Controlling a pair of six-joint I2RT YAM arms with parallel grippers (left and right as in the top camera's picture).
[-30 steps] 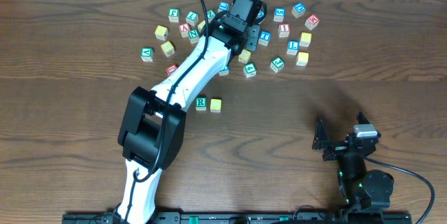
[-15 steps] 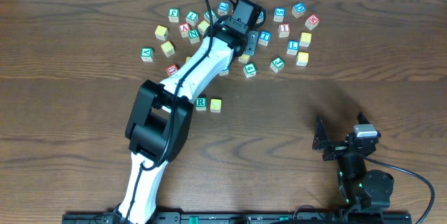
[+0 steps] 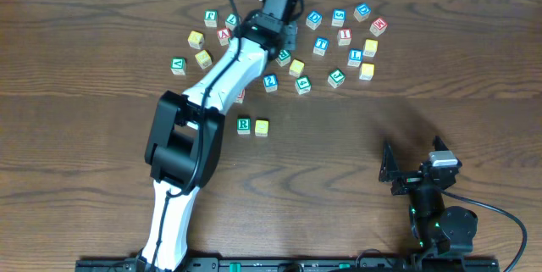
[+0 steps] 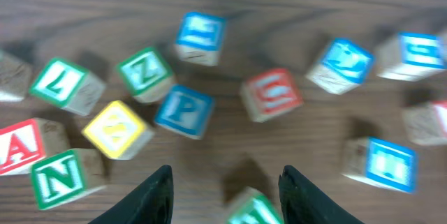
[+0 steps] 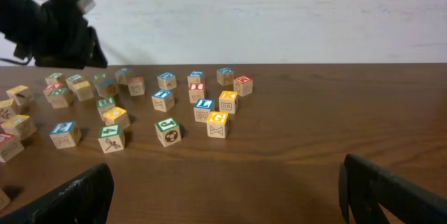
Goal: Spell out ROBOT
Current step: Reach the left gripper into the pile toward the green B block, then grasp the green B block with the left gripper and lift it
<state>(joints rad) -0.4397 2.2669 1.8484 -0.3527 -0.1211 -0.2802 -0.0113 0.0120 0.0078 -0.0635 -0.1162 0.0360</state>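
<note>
Scene: a dark wooden bench (image 3: 85, 136) seen from above, scattered with small wooden letter cubes, a robot arm at each side.

Word so far: the green-edged R cube (image 3: 244, 124) sits on open bench near the middle. A yellow cube (image 3: 262, 126) stands just beside it as the next letter. I read that as R and O laid down.

Left to do: by my reckoning three cubes remain, a B, a second yellow one and a T. They are presumably in the loose pile (image 3: 355, 54) along the far edge, though I cannot pick them out for certain.

Left hand (image 4: 226, 182): it hangs low over the middle of the pile, fingers apart and clamped on nothing.

Nearest cube: in the wrist view a green-edged cube (image 4: 251, 210) lies on the bench between the two fingers, cut off by the bottom edge. Its letter is hidden, so I cannot tell whether it is the B.

Beyond the fingertips: a blue P cube (image 4: 185, 110), a green Z cube (image 4: 144, 72) and a yellow S cube (image 4: 272, 94), all blurred.

Row and hand: the R cube and its yellow neighbour lie well apart from the left hand, back toward the robot, close to the arm.

Right hand (image 3: 389, 172): it sits near the robot's edge with its fingers spread wide and empty, well apart from every cube.
</note>
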